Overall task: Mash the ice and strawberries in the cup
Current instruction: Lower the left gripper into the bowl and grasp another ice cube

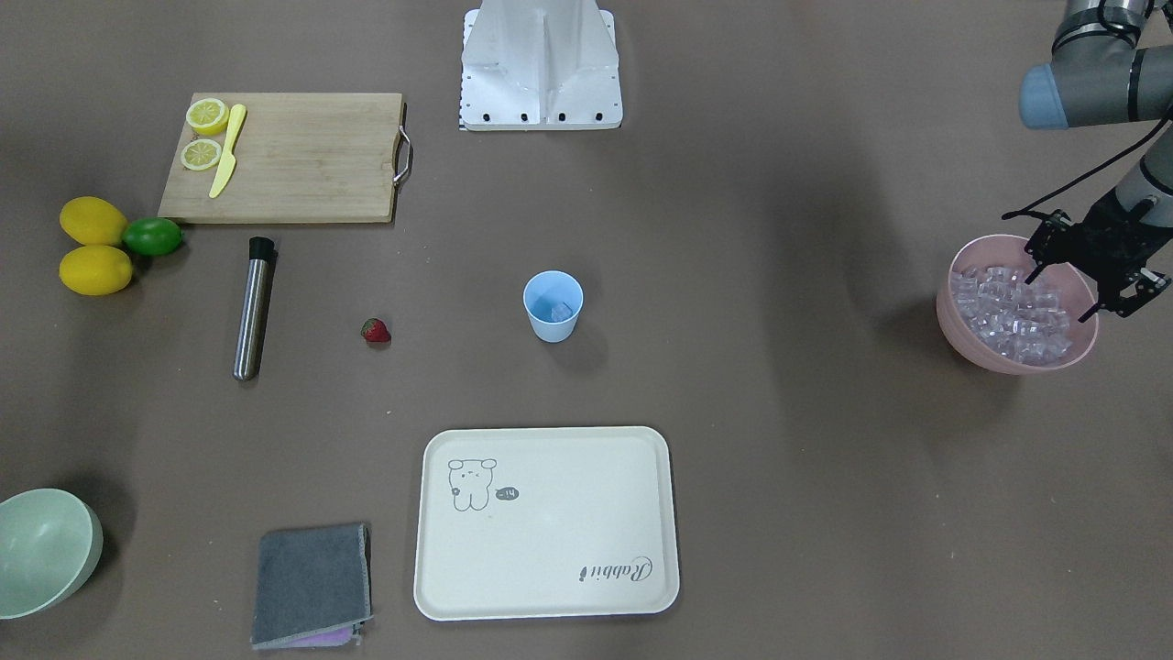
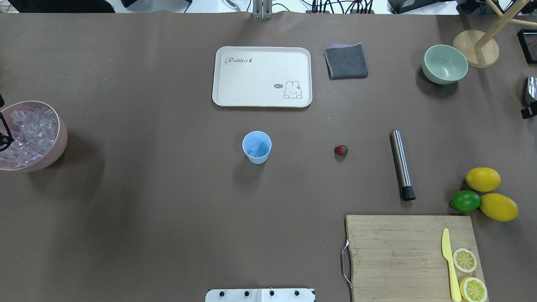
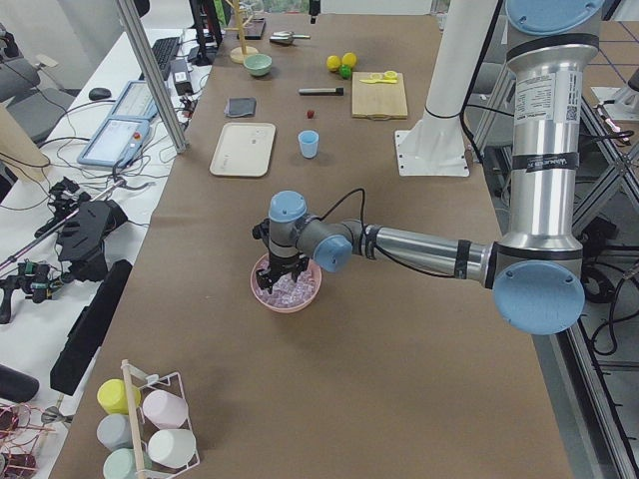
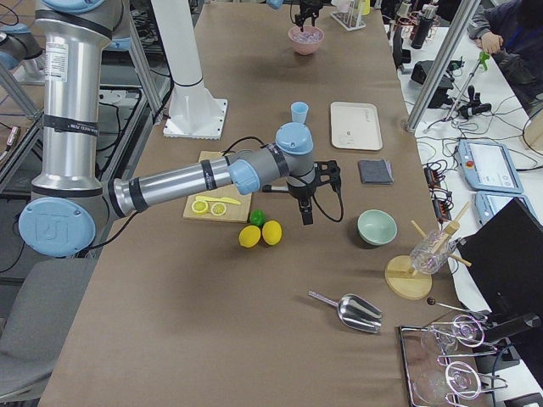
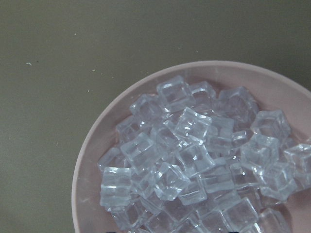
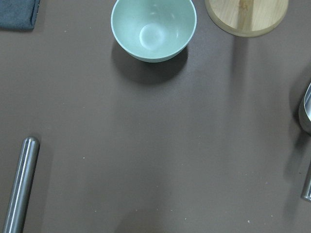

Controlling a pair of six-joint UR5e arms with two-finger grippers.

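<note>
Landmark for positions: cup [image 1: 553, 307], mid-table, upright, in neither gripper.

- Left gripper [image 1: 1059, 298]: jaws spread wide and holding nothing, fingertips just above the heap of ice [image 1: 999, 312] in the pink bowl [image 1: 962, 341]. The bowl sits well apart from the cup, on its left, well in from the table end.
- Right gripper [image 4: 304, 203]: hangs above the table far to the cup's right. It shows only in the side views, with the jaws wide open.
- Strawberry [image 1: 376, 331]: on the table, right of the cup and apart from it. The steel muddler [image 1: 254, 307] lies further right.

Handling (judgement):
- Ice: hard, glassy, light, probably slick. Grip one cube across two flat opposite faces. A corner grip would likely squirt it out, and neighbouring cubes may shift.
- Strawberry: small and rounded, likely soft. Pinch it gently across the widest part of the body, below the green cap.
- Cup: light, tapered plastic that would tip easily under the muddler. Steady it by the wall near the rim.

Counts:
- Cup: 1.
- Strawberry: 1.
- Muddler: 1.
- Ice in the bowl: too many, piled and overlapping, to count.
- Ice in the cup: something clear inside, apparently one cube, not certain.
</note>
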